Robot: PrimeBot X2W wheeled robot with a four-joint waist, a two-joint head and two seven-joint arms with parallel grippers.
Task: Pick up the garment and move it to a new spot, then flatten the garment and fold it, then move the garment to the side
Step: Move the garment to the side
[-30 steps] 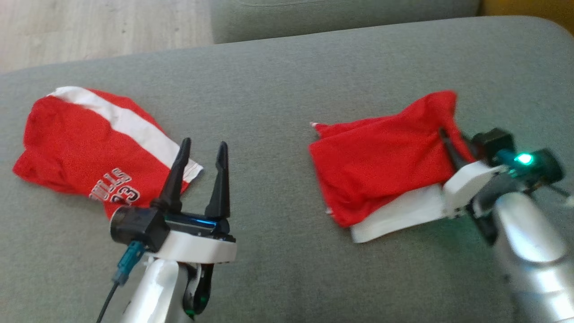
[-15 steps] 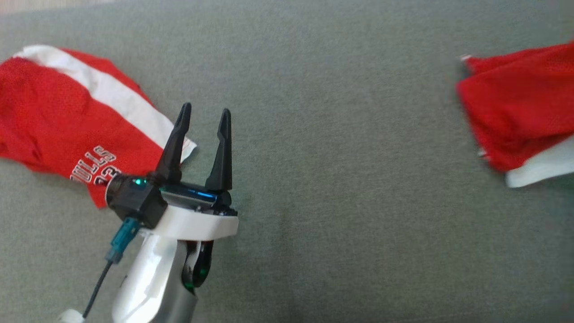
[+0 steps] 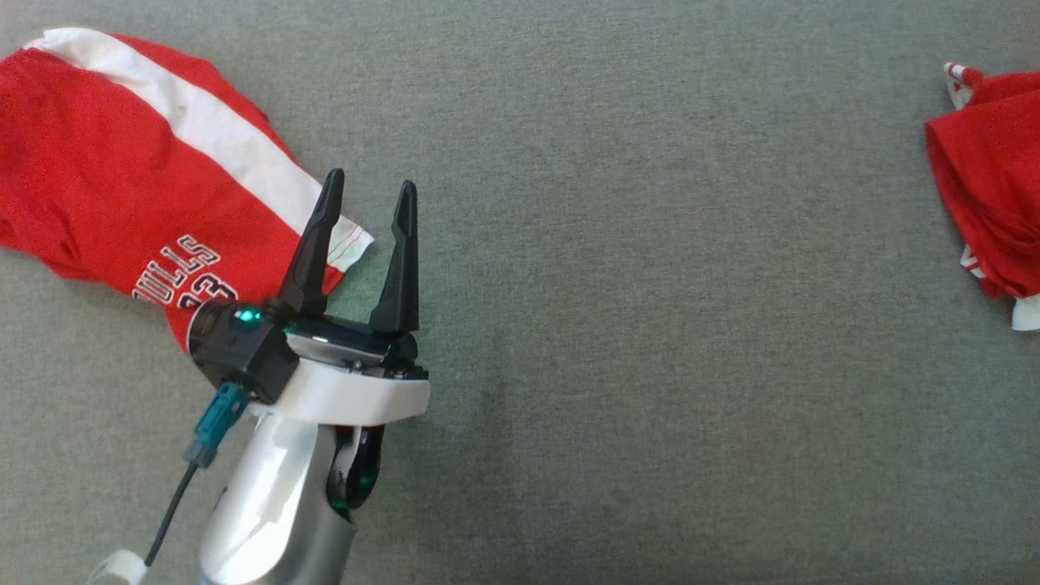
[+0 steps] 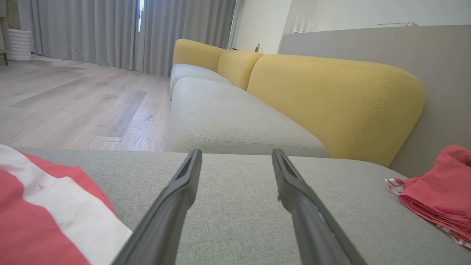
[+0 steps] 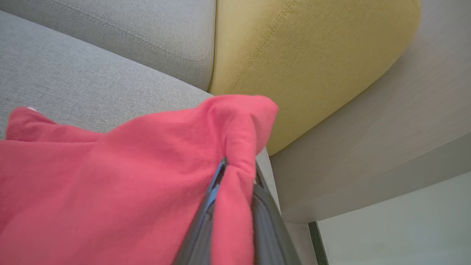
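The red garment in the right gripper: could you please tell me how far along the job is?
Done, apparently: the garment lies in folded layers on the sofa. In hand: the right gripper is shut on a pinch of its edge, seemingly for the move aside. Left: setting it down and letting go. The left gripper is open and empty, near a second garment.

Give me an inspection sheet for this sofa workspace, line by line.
Surface: grey sofa cushion, flat fabric.
Job's things: folded red garment, at the head view's right edge, partly out of frame.
Clutter: striped red garment, crumpled, at left.
Hands: left hand open and empty near the striped garment's hem; right hand shut on the folded red garment.
Cables: dark cable with teal plug at the left wrist.
Surroundings: yellow backrests, wood floor, grey curtains.
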